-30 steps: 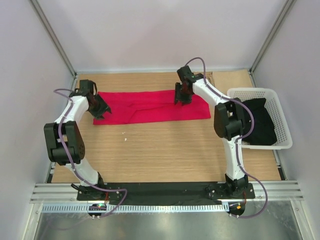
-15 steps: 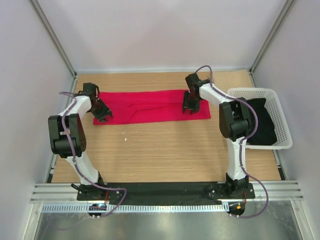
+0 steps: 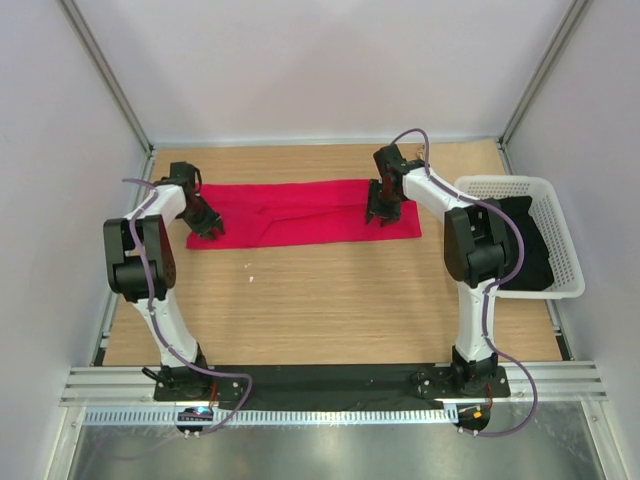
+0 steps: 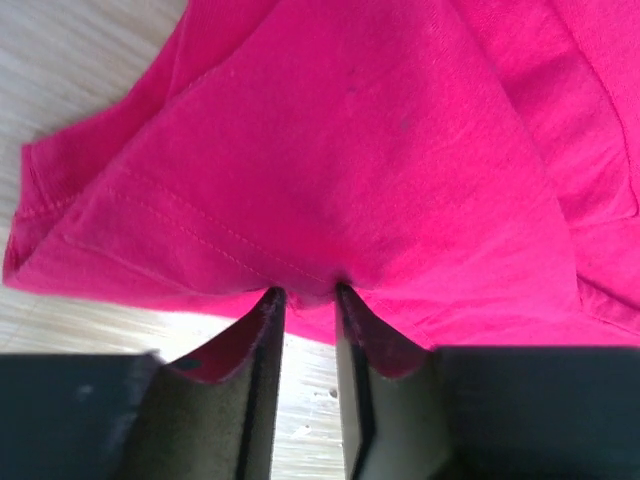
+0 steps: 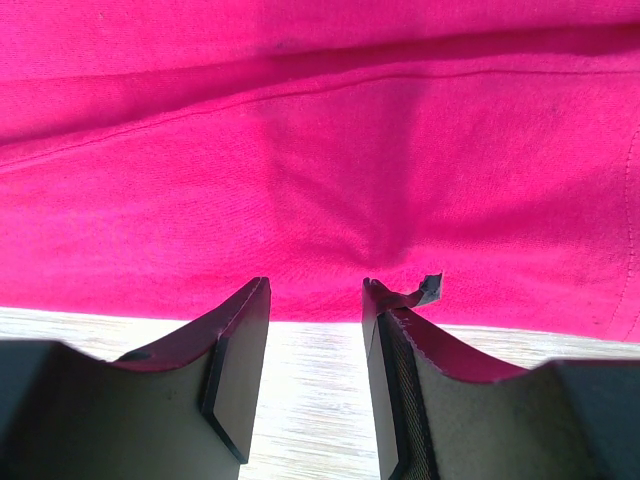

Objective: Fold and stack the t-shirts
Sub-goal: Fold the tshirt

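On the left, the black left claw (image 3: 206, 228) points down at the left end of the bright red soft cloth t-shirt (image 3: 290, 212). Its two flat dark fingers (image 4: 230, 400) are close together. A small bump of the shirt's stitched edge lies between their tips. The cloth there is puffy, with folds and a thin sewn line. The shirt lies as a long flat strip across the far part of the pale wooden counter (image 3: 320, 300), which has fine stripes in it. Near the shirt's right end sits the black right claw (image 3: 379, 218). Its fingers (image 5: 235, 370) are spread apart. The tips just touch the shirt's near edge, and bare wood shows between them. Far right stands a white plastic basket (image 3: 500, 186) with a grid of holes, holding something dark and soft (image 3: 520, 240).
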Robot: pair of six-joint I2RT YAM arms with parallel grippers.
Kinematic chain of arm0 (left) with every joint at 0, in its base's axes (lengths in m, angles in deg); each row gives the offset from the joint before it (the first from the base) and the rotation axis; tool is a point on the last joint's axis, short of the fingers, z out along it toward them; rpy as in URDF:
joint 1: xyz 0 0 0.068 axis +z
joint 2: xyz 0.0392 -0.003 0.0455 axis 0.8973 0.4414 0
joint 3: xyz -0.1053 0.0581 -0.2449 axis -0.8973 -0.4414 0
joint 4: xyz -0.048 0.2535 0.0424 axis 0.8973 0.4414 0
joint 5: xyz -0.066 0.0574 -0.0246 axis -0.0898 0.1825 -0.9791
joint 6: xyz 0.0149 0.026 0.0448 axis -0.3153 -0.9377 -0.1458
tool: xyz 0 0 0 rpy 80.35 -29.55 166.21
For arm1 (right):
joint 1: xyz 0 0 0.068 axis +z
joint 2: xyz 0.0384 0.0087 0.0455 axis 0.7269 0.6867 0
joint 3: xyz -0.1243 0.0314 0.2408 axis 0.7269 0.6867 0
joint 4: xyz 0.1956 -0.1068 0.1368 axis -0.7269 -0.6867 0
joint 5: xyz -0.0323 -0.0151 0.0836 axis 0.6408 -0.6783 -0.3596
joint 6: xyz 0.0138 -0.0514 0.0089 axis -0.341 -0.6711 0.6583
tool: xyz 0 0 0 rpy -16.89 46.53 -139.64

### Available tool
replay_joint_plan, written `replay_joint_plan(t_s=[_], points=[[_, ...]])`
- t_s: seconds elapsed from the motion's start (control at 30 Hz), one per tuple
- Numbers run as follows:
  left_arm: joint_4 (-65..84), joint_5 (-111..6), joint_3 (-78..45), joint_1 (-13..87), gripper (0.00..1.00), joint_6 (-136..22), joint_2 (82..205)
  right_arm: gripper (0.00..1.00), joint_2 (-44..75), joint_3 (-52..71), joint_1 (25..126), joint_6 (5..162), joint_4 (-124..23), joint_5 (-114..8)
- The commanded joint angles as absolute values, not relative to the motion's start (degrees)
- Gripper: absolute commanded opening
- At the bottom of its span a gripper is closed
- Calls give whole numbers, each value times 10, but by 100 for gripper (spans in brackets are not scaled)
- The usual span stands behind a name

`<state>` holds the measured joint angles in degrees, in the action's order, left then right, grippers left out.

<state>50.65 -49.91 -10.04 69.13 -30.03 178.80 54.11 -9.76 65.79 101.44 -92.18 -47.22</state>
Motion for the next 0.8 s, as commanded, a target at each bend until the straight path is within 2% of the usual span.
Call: replay_joint_plan(t_s=[0.0, 0.07, 0.13, 0.23, 0.5, 0.67, 0.73, 0.77], points=[[497, -493, -75, 691, 26, -311, 1797, 48, 514, -107, 657, 1015, -912, -475], [494, -495, -74, 691, 20, -312, 1797, 48, 517, -109, 657, 1014, -913, -475], [496, -496, -66, 690, 9, -315, 1796, 48, 518, -109, 657, 1015, -913, -475], [501, -498, -49, 684, 0, -316, 1788, 48, 520, -109, 657, 1012, -915, -473], [505, -505, 26, 661, 0, -319, 1805, 48, 518, -107, 650, 1010, -922, -474], [485, -524, 129, 658, 0, -329, 1886, 48, 507, -104, 646, 1009, -934, -470], [470, -528, 169, 658, 8, -335, 1915, 48, 501, -97, 646, 1006, -936, -469], [470, -529, 207, 657, 15, -337, 1939, 48, 499, -94, 646, 1005, -937, -468]])
